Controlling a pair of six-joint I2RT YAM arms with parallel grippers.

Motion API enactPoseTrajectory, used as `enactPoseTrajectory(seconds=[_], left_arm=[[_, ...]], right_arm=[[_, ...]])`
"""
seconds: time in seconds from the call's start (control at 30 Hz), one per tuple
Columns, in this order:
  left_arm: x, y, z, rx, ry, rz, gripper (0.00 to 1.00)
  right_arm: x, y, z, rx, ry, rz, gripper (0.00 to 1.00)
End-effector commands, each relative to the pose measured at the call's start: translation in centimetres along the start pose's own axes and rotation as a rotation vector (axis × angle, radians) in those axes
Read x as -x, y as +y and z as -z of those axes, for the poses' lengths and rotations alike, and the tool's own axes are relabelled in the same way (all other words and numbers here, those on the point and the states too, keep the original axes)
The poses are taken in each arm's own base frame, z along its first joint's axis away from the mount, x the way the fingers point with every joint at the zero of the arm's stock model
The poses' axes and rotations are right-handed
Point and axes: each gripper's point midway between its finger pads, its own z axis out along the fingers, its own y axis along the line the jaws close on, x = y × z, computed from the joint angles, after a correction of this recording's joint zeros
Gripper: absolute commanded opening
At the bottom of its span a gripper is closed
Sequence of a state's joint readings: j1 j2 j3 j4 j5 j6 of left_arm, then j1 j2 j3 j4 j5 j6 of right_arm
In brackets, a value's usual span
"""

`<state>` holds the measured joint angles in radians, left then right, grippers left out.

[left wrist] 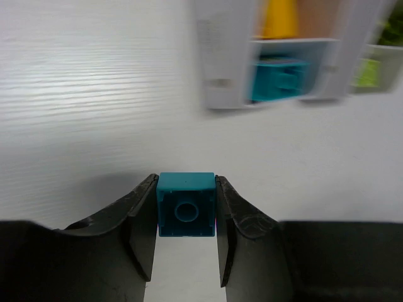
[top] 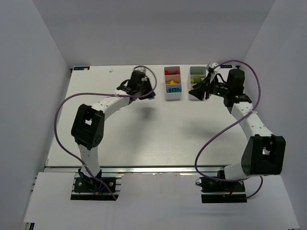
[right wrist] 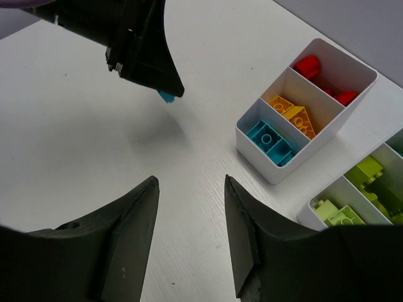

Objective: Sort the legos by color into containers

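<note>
A cyan brick (left wrist: 186, 204) is gripped by the left jaws and is held clear of the counter (top: 144, 139), to the left of the left bin (top: 173, 97). It is judged that the brick is being carried to the near compartment (right wrist: 271, 139) of that bin, where cyan pieces are already seen. For this to be done well, the brick should be kept above the rim, moved right until it is centred over that compartment, and only then released. The orange compartment (right wrist: 293, 112) just beyond should be avoided. The right jaws are spread and nothing is held in them. They hover at the near end of the right bin (top: 191, 76), just beside the target, so a clash should be guarded against.

The brick is clamped on two opposite sides at the very tips of the left jaws, its hollow underside turned to the wrist camera.
</note>
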<state>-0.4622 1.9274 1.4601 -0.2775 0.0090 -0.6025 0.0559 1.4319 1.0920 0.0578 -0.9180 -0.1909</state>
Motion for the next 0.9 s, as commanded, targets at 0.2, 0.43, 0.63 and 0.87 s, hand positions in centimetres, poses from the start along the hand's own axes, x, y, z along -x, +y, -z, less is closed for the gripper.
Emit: enactPoseTrajectory(seconds=[0.2, 0.43, 0.63, 0.87], left_arm=[[3.7, -13.8, -1.2, -0.255, -0.173, -0.081, 0.16], [4.4, -16.1, -5.2, -0.185, -0.231, -0.100, 0.20], [4.7, -16.3, -6.9, -0.144, -0.275, -0.121, 0.20], [3.4, -16.1, -7.7, -0.125, -0.252, -0.147, 0.25]], right_arm=[[0.6, 0.1, 2.3, -0.056, -0.017, 0.031, 0.51], [0.5, -0.7, 3.3, -0.085, -0.027, 0.017, 0.51], [0.1, -0.9, 3.7, -0.095, -0.032, -0.005, 0.51], [-0.1, -0.9, 3.9, -0.099, -0.038, -0.022, 0.51]])
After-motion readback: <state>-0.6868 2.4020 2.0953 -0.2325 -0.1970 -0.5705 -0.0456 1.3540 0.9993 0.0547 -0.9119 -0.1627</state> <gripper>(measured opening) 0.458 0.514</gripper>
